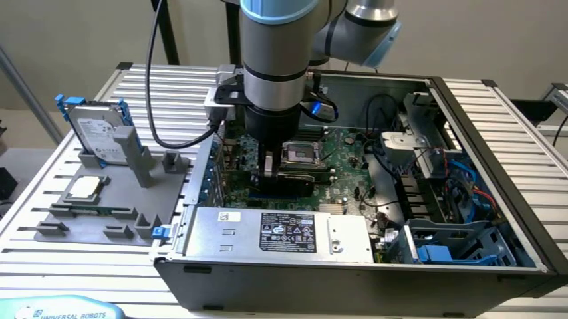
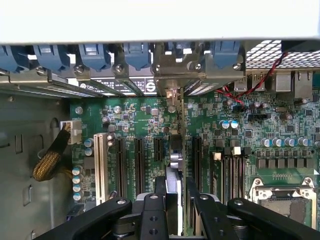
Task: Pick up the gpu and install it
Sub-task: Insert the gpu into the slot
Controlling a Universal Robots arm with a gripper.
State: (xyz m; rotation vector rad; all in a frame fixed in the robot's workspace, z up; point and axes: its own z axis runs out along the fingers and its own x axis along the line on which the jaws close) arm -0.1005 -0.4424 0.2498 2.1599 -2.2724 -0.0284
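Observation:
In the wrist view the gpu [image 2: 174, 155] is seen edge-on, a thin card standing on its long edge over the green motherboard [image 2: 135, 120] among the black expansion slots. Its silver end bracket [image 2: 172, 75] meets the case's rear slot wall. My gripper [image 2: 176, 186] is shut on the card, one black finger [image 2: 160, 192] on each side. In the exterior view the gripper [image 1: 269, 174] reaches down into the open computer case [image 1: 355, 269], with the card's black cover [image 1: 297, 185] just below the processor socket [image 1: 300, 154]. I cannot tell whether the card is fully seated.
A grey holder [image 1: 98, 216] on the exterior view's left carries the silver hard drive with blue rails [image 1: 93, 129] and a small square processor chip [image 1: 84, 188]. The power supply [image 1: 284, 232], cables [image 1: 426, 173] and a drive cage [image 1: 453, 246] crowd the case.

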